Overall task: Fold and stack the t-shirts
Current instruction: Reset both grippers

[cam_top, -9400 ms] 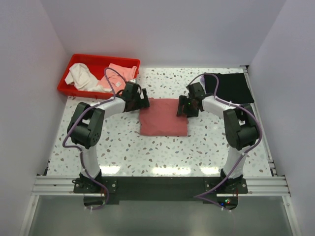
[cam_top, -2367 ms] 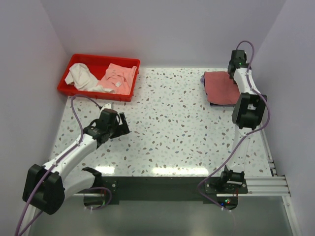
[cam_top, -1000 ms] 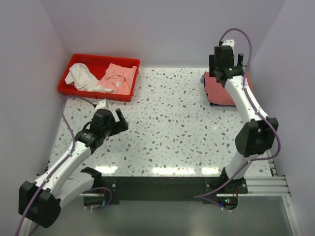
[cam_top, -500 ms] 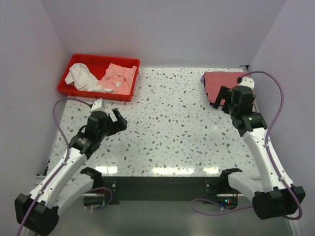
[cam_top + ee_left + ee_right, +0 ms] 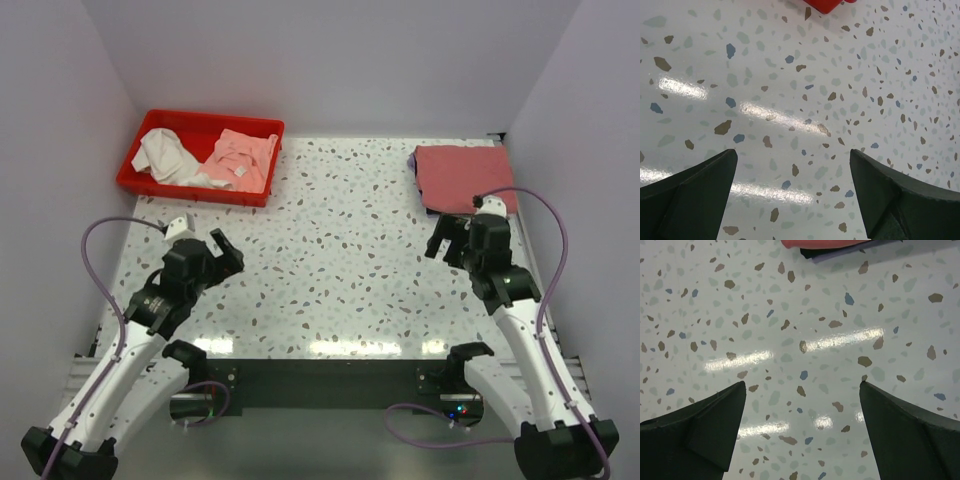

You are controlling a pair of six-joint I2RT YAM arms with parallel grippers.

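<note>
1. Left arm (image 5: 135,335): the elbow sits low at the near left corner of the top view. The forearm slants forward and to the right.
2. Left gripper (image 5: 222,252): it points forward and to the right, jaws spread wide. In the left wrist view, the two dark fingers (image 5: 690,192) occupy the lower corners, with a broad gap between them.
3. Right arm (image 5: 525,320): the elbow sits low at the near right corner. The forearm slants forward and to the left.
4. Right gripper (image 5: 447,236): it points forward and to the left, jaws spread wide.
5. The two grippers are well apart, each on its own side.
</note>
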